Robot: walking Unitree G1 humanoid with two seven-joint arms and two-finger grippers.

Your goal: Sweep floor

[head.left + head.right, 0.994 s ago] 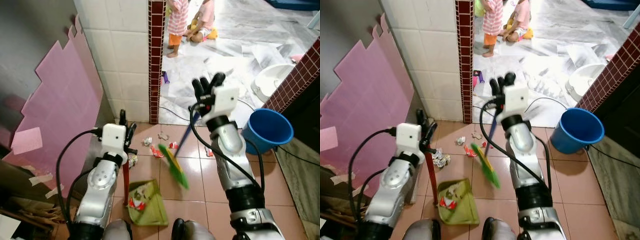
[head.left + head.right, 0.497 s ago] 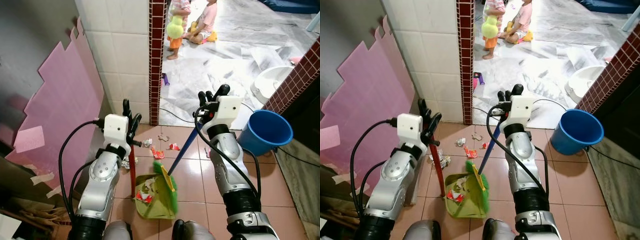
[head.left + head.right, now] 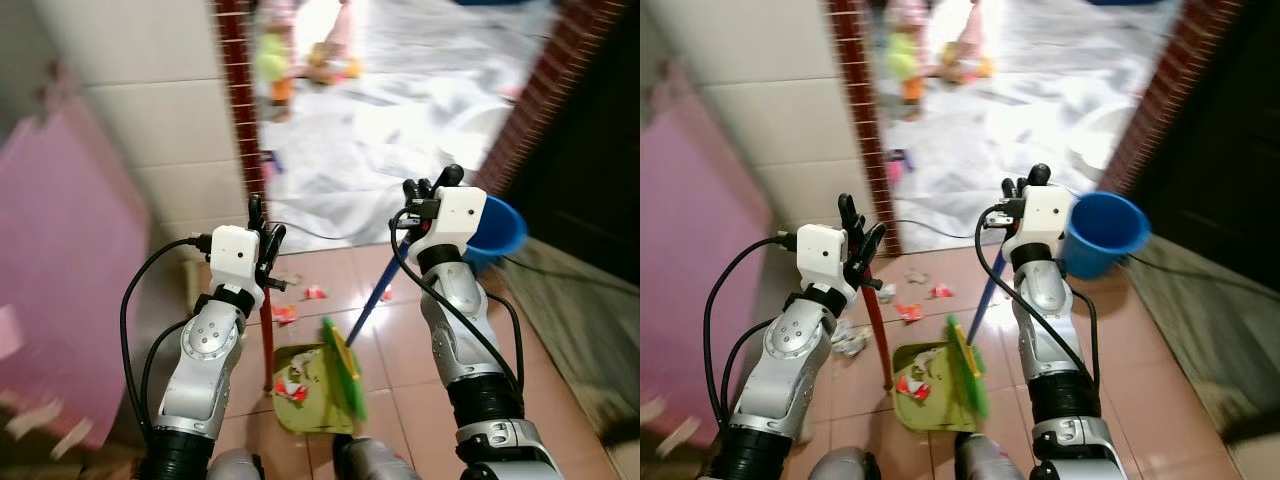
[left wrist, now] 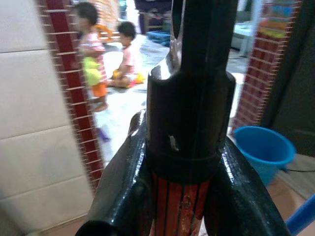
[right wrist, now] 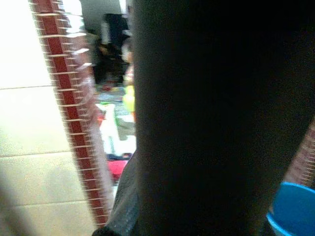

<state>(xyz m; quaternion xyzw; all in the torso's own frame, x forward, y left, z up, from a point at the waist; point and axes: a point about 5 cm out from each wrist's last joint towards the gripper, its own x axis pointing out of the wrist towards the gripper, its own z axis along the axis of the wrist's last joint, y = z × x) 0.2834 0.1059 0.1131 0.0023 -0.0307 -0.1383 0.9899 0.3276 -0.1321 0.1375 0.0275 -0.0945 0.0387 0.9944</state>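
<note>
At the bottom centre of the left eye view the green dustpan (image 3: 305,395) lies on the tiles with wrappers in it, and the green broom head (image 3: 345,365) stands along its right edge, bristles touching the pan. The blue broom handle (image 3: 375,300) slants from there up and right to the right gripper (image 3: 432,187), whose fingers are pinched on its top end. The red dustpan handle (image 3: 267,335) rises almost upright from the pan's left rear to the left gripper (image 3: 263,222), fingers pressed around its black cap, plain in the left wrist view.

The loose litter (image 3: 316,292) still to be swept lies just beyond the pan, toward the middle of the frame, between the two handles; the dustpan arm looks nearer to it. Farther off stand the blue bucket (image 3: 497,227) at right and the brick pillar (image 3: 240,100) at upper left.

Since half a second ago the whole picture has swung, so the camera has turned; the broom head stays at the pan.
</note>
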